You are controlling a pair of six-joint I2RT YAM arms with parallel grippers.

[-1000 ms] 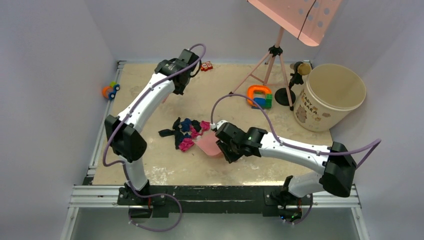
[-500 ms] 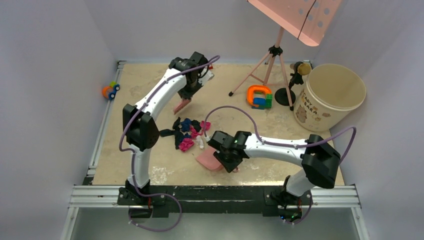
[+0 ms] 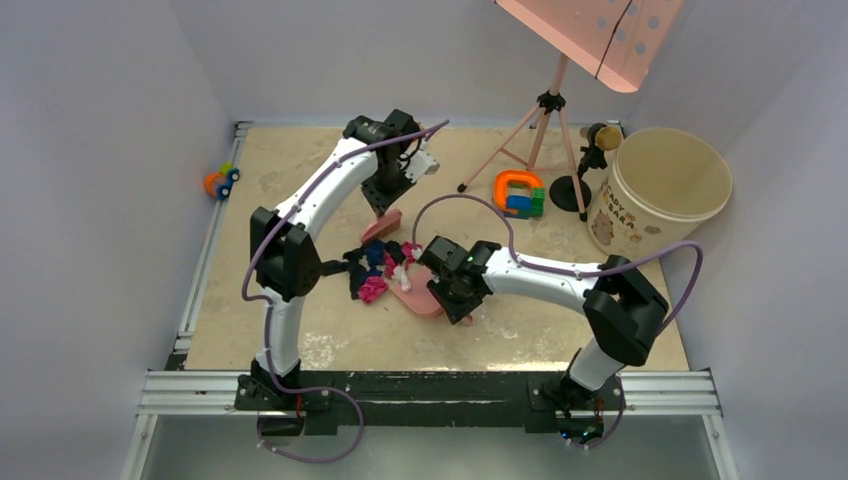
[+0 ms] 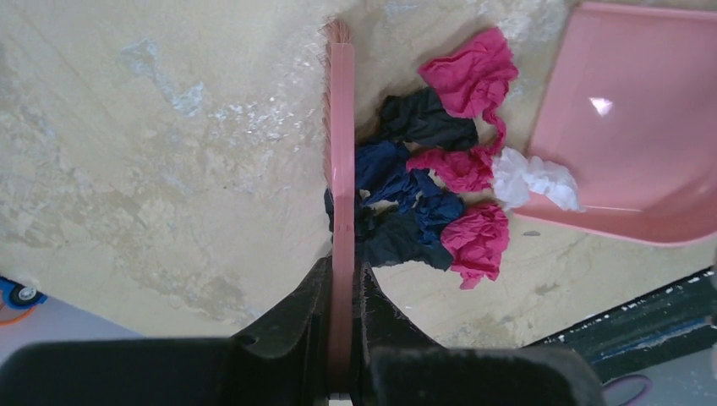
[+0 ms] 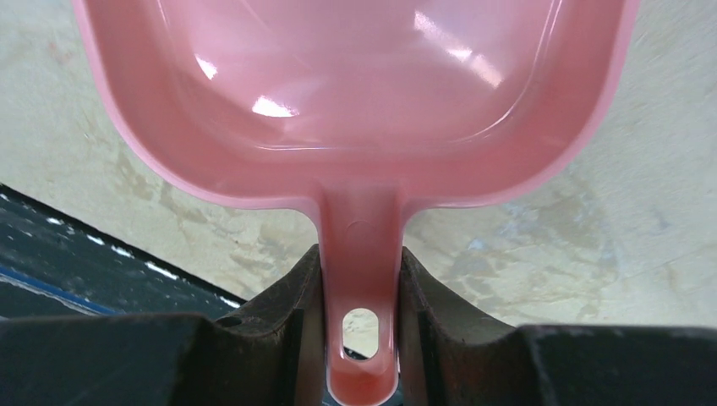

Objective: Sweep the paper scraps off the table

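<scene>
A pile of crumpled paper scraps [image 3: 373, 268], black, dark blue, magenta and white, lies mid-table [image 3: 300, 170]; it also shows in the left wrist view [image 4: 440, 190]. My left gripper [image 4: 342, 292] is shut on a pink brush [image 4: 342, 152], also seen from above [image 3: 383, 226], whose bristle end stands against the far side of the pile. My right gripper [image 5: 359, 288] is shut on the handle of a pink dustpan [image 5: 355, 93], which lies just right of the pile [image 3: 415, 290]. A white scrap [image 4: 534, 179] rests on the pan's lip.
A pink music stand [image 3: 555, 110] and a black microphone stand [image 3: 590, 160] stand at the back right beside a cream bucket [image 3: 655, 195]. An orange, blue and green toy [image 3: 518, 192] lies near them. Another toy [image 3: 220, 181] sits off the left rail.
My left arm has brought the brush from the far side of the table down to the pile's far edge. My right arm has lowered the dustpan, its mouth still by the pile.
</scene>
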